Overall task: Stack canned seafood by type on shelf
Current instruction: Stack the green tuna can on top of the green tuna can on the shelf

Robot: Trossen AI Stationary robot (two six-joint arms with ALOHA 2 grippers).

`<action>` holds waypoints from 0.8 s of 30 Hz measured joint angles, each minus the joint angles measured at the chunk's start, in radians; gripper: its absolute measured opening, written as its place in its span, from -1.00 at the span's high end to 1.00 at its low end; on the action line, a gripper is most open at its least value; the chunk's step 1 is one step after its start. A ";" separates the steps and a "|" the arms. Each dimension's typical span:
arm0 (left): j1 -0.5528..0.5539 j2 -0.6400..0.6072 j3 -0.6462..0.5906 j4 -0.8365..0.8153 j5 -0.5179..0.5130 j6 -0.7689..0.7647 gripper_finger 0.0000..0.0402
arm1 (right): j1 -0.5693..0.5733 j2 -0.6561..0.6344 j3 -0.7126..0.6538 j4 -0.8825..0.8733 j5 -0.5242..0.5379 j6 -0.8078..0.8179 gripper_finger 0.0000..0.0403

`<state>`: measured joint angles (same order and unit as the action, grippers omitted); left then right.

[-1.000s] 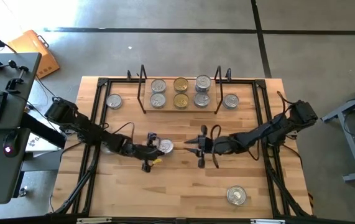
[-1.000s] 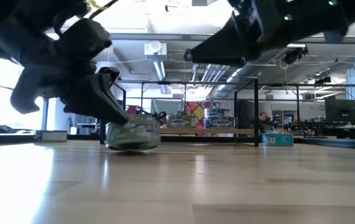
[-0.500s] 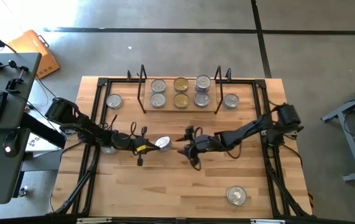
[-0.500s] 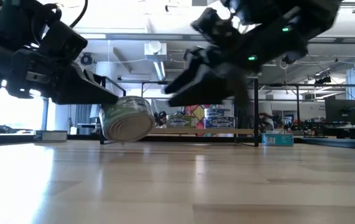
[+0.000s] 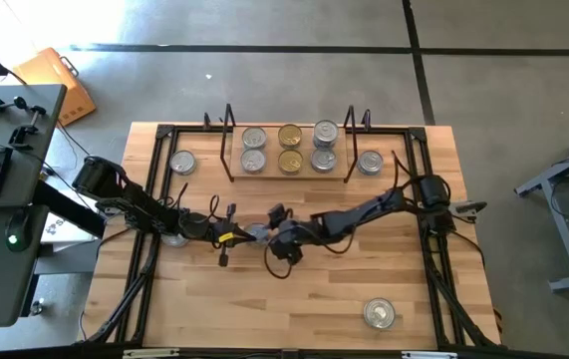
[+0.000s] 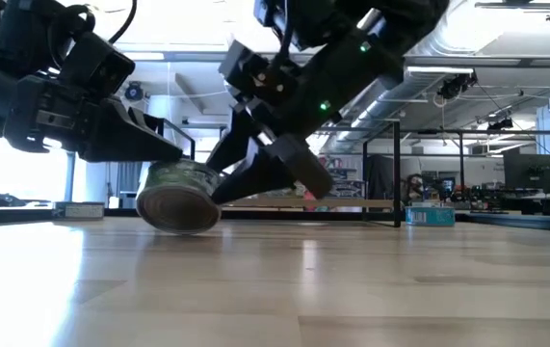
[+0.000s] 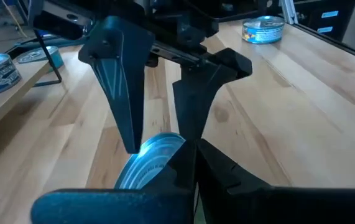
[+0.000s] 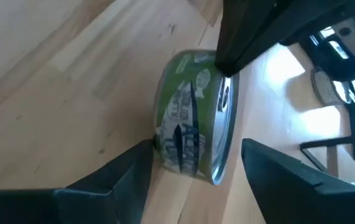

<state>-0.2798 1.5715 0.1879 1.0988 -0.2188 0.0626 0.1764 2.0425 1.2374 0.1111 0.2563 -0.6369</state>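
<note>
A green-labelled can [image 8: 186, 124] with a silver top sits tipped on edge mid-table [image 6: 173, 202], between my two grippers. My left gripper [image 5: 244, 235] reaches in from the table's left and is shut on it. My right gripper [image 8: 196, 148] comes from the table's right and is open, one finger on each side of the can [image 5: 257, 232]. The shelf [image 5: 289, 178] stands at the far edge, its board carrying several silver-topped and gold-topped cans. My left gripper is closed, its fingertips at the can's silver top near the rim [image 8: 222, 73]. It comes almost level from the table's left. The can is tipped, its lower rim [image 6: 173, 227] at the tabletop. My right gripper stands on either side of the can's green wall [image 8: 165, 140]; whether a finger [image 8: 133, 171] touches it, I cannot tell.
Loose cans lie flat to the left of the shelf [image 5: 182, 162], to its right [image 5: 369, 162] and near the table's near right corner [image 5: 379, 313]. A black frame runs along the table's edges [image 5: 154, 179]. Bare wood lies near the middle front [image 5: 294, 299].
My left gripper has tipped the can further up onto its edge and drawn it slightly toward the table's left. My right arm has reached far toward the table's left, and its open fingers now stand around the can.
</note>
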 joint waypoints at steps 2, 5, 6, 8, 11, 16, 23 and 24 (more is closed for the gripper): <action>0.000 0.000 0.000 0.000 -0.001 0.001 1.00 | 0.000 0.000 0.005 -0.002 -0.013 0.004 -0.18; 0.000 0.000 0.000 0.000 -0.001 0.001 1.00 | 0.000 0.000 0.005 0.016 -0.025 0.057 -0.18; 0.000 0.000 0.000 0.000 -0.001 0.001 1.00 | 0.000 0.000 0.005 0.019 -0.028 0.077 -0.18; 0.000 0.000 0.000 0.000 -0.002 0.002 1.00 | -0.004 0.000 0.004 0.023 -0.048 0.105 -0.18; 0.000 0.000 0.000 0.000 -0.004 0.015 1.00 | -0.011 0.001 -0.012 0.043 -0.086 0.140 -0.18; 0.000 0.000 0.000 0.007 -0.013 0.020 1.00 | -0.013 0.001 -0.034 0.092 -0.102 0.140 -0.18; 0.000 0.000 0.001 0.053 -0.014 0.020 1.00 | -0.013 0.031 -0.040 0.142 -0.104 0.140 -0.18; 0.000 0.000 0.002 0.062 -0.014 0.020 1.00 | -0.013 0.041 -0.041 0.158 -0.104 0.140 -0.18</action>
<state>-0.2798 1.5713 0.1896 1.1604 -0.2329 0.0824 0.1635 2.0839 1.1965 0.2686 0.1526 -0.4965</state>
